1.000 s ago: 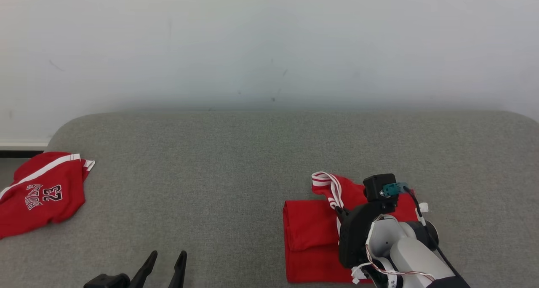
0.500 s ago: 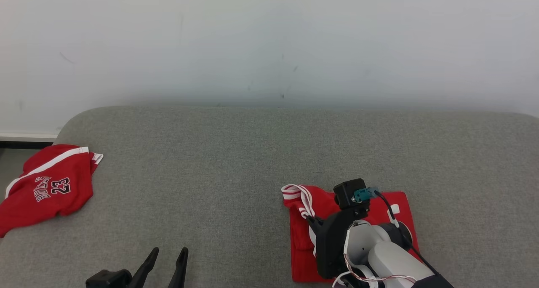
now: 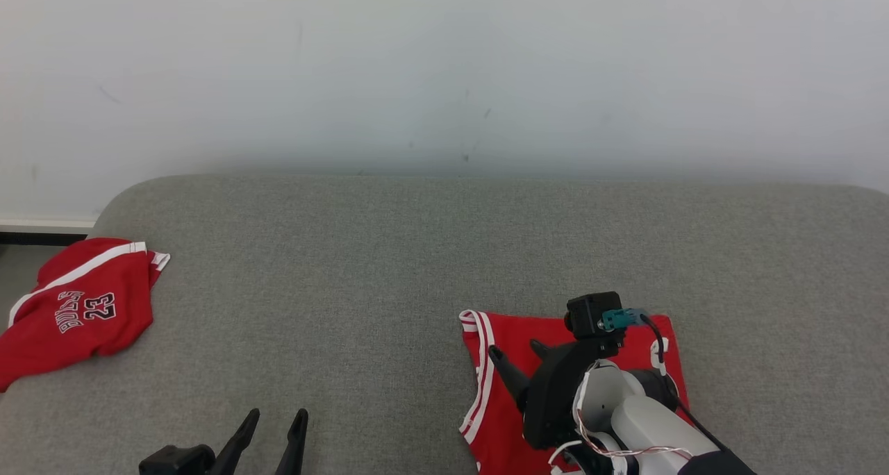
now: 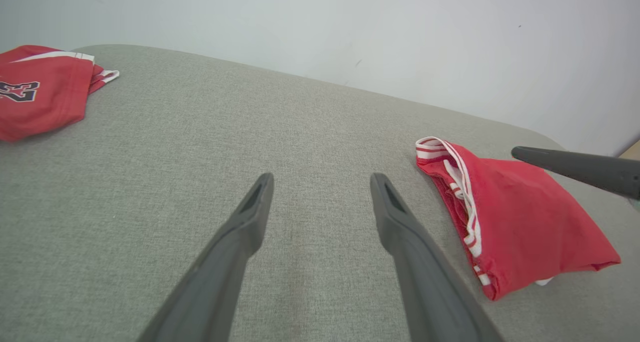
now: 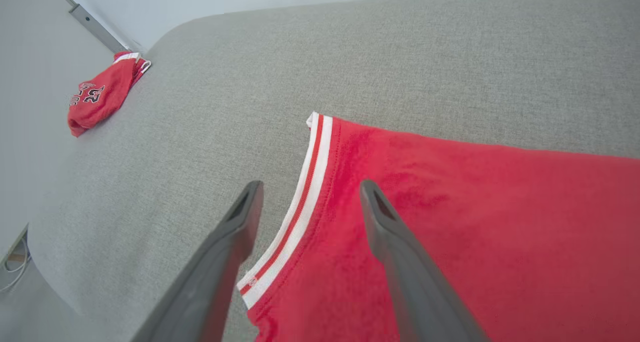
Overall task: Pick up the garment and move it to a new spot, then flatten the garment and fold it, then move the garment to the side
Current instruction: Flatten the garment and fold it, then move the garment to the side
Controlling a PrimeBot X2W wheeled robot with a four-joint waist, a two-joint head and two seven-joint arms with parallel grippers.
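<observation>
red cloth printed with a number, the numbered jersey (image 3: 73,308), lies bunched at the far left end of the grey cushion (image 3: 389,253), well apart from everything else. moving right, the left gripper (image 3: 278,414) sits low at the near edge, its jaws spread and nothing between them, over bare cushion.

further right, across a wide stretch of bare fabric, lies the garment (image 3: 507,336), folded into a flat red block on the right half of the cushion. its striped edge (image 5: 305,182), white and red, runs along the block's left side, from the far end toward the robot, and i judge that to be the long axis as well, though the near end is cut off by the bottom of the head view and partly hidden behind the arm.

the right gripper (image 3: 514,348) is directly over that left side. its jaws stand apart and grasp nothing: in the right wrist view one is over bare cushion, the other over red cloth, with the striped edge passing between them below. whether the tips touch the cloth cannot be told.

so the folding looks done and the shift to the side is what remains. the garment lies immediately under the right gripper and well to the right of the left one, so the right arm is plainly nearer. a pinch would likely need to take the whole stack, not only the top layer.
</observation>
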